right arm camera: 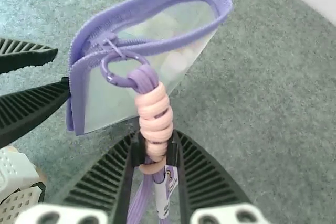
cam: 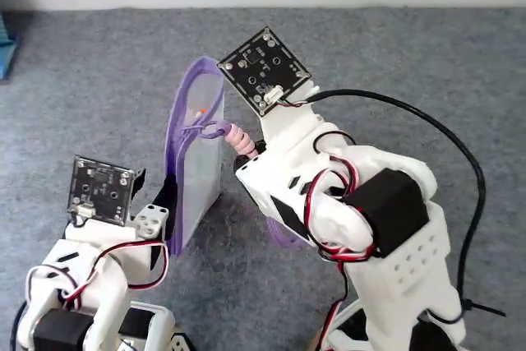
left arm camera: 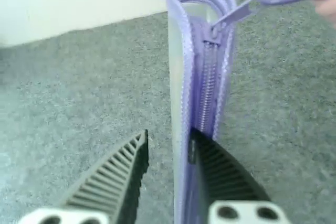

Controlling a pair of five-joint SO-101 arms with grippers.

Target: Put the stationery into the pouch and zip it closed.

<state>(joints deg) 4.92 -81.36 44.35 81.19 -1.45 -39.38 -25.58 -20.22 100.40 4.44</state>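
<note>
From above, the pouch (cam: 197,170) is seen held on edge above the carpet (cam: 99,71), its near end braced at the left gripper (cam: 154,188) so the zip can be drawn; open floor lies around it. In the left wrist view those jaws are spread, one finger (left arm camera: 226,177) touching the pouch (the other apart). In the right wrist view the right gripper (right arm camera: 155,142) is pinched on the pink coil strap (right arm camera: 154,114), and the mouth beyond the slider (right arm camera: 109,45) is not yet closed.
</note>
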